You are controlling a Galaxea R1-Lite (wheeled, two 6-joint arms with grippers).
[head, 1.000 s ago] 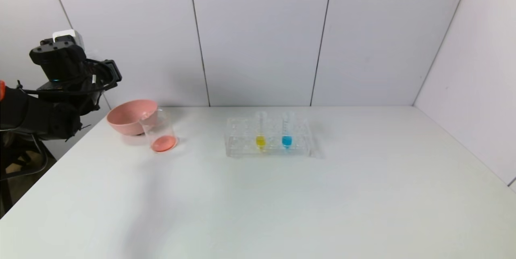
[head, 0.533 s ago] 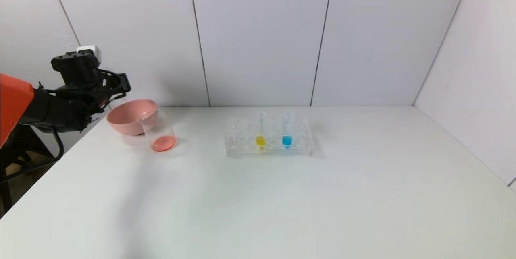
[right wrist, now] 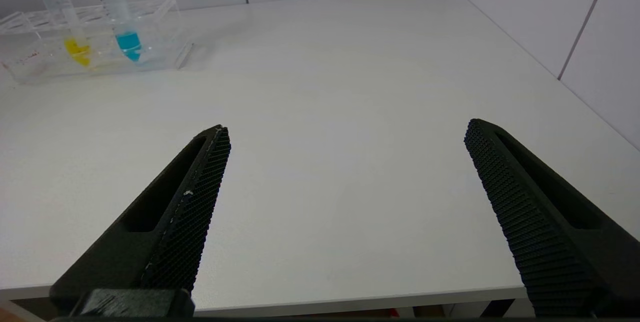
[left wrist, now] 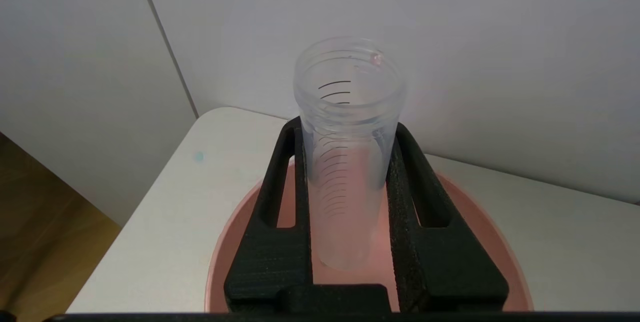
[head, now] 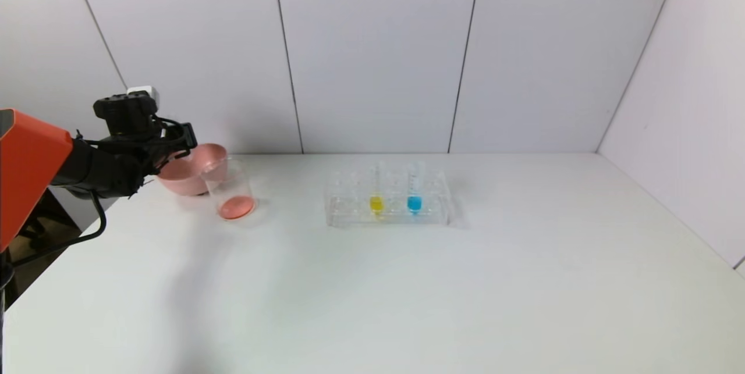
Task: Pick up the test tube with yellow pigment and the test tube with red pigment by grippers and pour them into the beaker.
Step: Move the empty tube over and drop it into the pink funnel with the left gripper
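My left gripper (head: 181, 140) hangs over the pink bowl (head: 204, 160) at the table's far left. In the left wrist view the left gripper (left wrist: 347, 129) is shut on a clear graduated test tube (left wrist: 345, 172), empty except for a pink drop at its rim. The beaker (head: 230, 188) stands just right of the bowl with red-orange liquid in its bottom. The test tube with yellow pigment (head: 376, 195) stands upright in the clear rack (head: 349, 211). My right gripper (right wrist: 347, 129) is open above the table's near edge, holding nothing.
A blue-liquid tube (head: 414, 193) stands in the rack beside the yellow one. The pink bowl (left wrist: 480, 242) lies directly under the left fingers. The white table (head: 407, 292) meets wall panels behind and on the right.
My left arm has moved right and down, carrying the empty tube from beyond the table's left edge to above the pink bowl. Beaker and rack have not moved.
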